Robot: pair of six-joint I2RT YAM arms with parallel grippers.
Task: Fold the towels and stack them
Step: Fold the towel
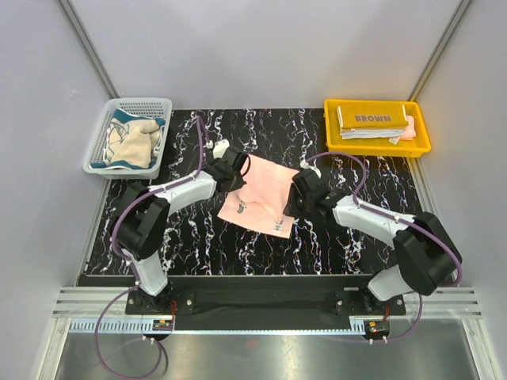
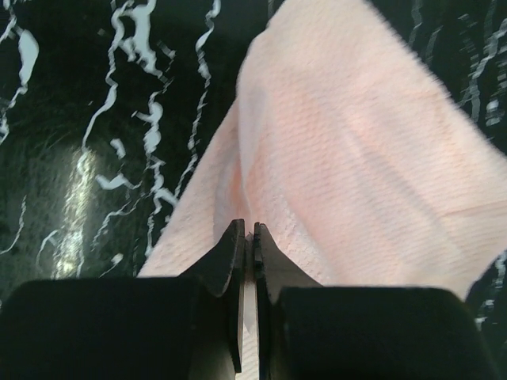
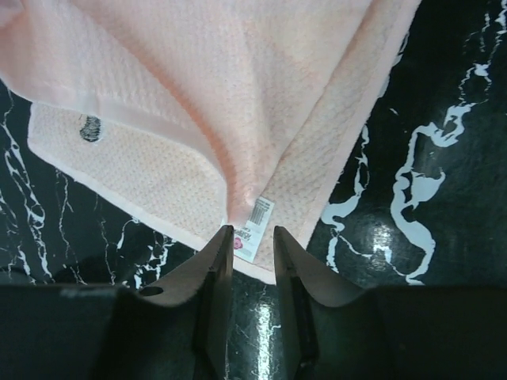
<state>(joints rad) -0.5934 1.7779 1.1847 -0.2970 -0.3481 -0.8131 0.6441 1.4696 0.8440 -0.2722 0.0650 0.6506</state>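
pink towel [image 1: 261, 196] is pinched by the left gripper [image 2: 247, 231], yet the right gripper [image 3: 251, 234] stands parted around its labelled corner — lifted now, that side may slip, skewing the fold.

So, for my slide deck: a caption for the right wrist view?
Right end effector, jaws parted, at the labelled corner of the pink towel on the black marbled table.

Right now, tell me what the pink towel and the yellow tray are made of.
Pink towel: soft woven cloth, probably cotton; matte, with a fine waffle texture, and it drapes in folds. Yellow tray: likely rigid plastic; smooth, uniform colour, moulded rim.
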